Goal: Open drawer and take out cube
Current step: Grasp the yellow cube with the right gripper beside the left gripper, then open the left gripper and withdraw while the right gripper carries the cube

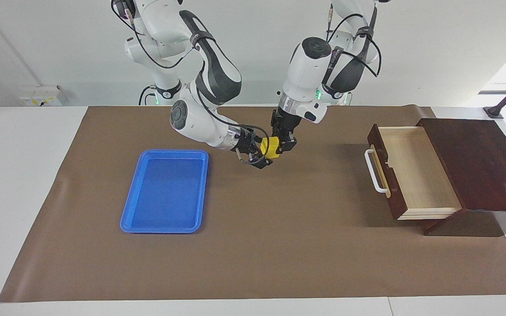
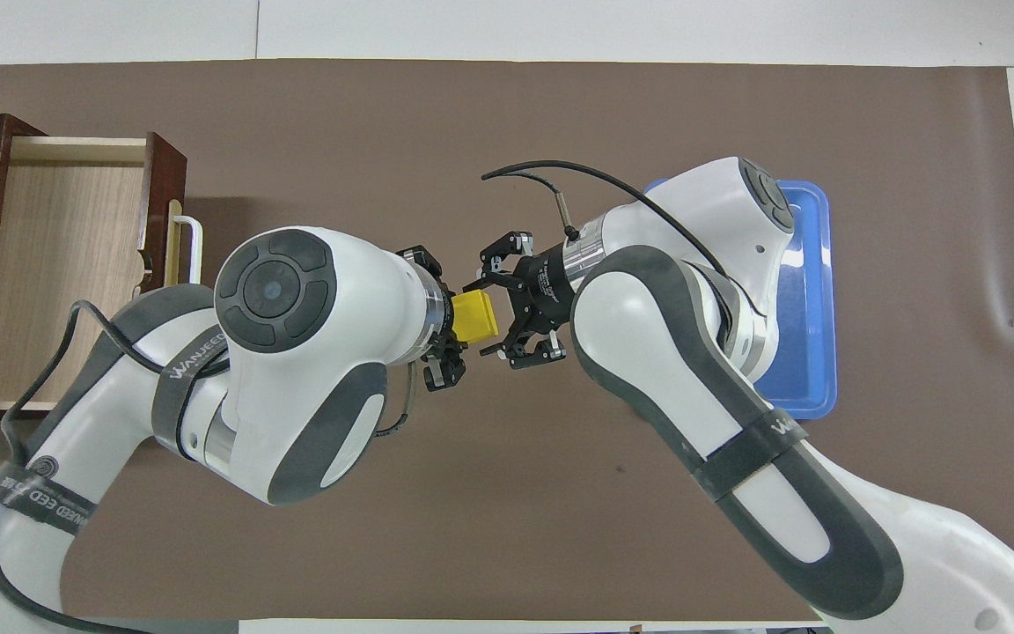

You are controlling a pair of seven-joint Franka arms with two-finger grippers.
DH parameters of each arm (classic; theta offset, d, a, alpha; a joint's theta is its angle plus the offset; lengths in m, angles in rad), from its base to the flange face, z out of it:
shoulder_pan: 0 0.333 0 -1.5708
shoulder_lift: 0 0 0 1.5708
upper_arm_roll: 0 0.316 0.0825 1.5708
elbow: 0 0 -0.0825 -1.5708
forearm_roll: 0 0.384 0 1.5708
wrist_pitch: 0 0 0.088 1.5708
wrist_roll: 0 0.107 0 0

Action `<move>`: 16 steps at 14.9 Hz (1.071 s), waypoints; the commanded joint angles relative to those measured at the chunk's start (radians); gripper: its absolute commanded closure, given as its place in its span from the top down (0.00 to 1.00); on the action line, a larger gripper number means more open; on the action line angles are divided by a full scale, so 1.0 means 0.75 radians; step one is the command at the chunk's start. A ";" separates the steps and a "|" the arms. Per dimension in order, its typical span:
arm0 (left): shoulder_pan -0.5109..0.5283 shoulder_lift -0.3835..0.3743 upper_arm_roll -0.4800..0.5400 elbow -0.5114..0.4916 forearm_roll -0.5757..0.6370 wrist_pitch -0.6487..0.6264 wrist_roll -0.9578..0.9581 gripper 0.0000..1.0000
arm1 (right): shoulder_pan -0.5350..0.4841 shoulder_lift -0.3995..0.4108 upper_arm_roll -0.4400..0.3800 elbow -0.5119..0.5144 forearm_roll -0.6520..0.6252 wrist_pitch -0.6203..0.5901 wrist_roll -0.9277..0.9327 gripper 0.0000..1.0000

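Both arms meet in mid-air over the bare middle of the brown mat (image 1: 279, 245), and the whole handover hangs on one gap. The left gripper (image 1: 284, 144) points steeply down from above and has the cube (image 1: 271, 147) pinched at its tip, the yellow block sticking out sideways toward the right arm. The right gripper (image 1: 259, 157) comes in at a downward slant from the right arm's end of the table, fingers spread wide, one tip passing over the cube and one under it (in the overhead view those open fingers (image 2: 496, 257) bracket the yellow face like a fork around a morsel). Whether the pads already touch the cube I cannot tell; they look just beside it, not yet pressed in.

So the cube lies directly ahead of the right gripper along its own reach line, between the two hands and held up off the mat. The two wrists approach roughly at right angles in the facing view, which by my reading leaves the free faces of the cube open for the right gripper to close on.

Further out: the drawer (image 1: 415, 173) stands pulled open at the left arm's end, pale interior showing nothing inside, its white handle (image 1: 375, 171) facing the middle of the table. The blue tray (image 1: 165, 228) sits at the right arm's end, well apart from the cube, nothing in it.

My judgement: drawer work done, cube out, transfer pending.
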 commanded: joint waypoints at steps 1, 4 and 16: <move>-0.019 -0.050 0.020 -0.057 -0.024 0.034 -0.010 0.00 | 0.017 -0.021 -0.006 -0.004 0.019 0.012 0.047 0.00; -0.013 -0.050 0.022 -0.055 -0.024 0.032 -0.008 0.00 | 0.005 -0.031 -0.006 0.004 0.021 0.002 0.047 0.00; 0.326 -0.099 0.032 -0.106 0.139 -0.126 0.533 1.00 | -0.218 -0.017 -0.013 0.025 0.033 -0.019 0.043 0.00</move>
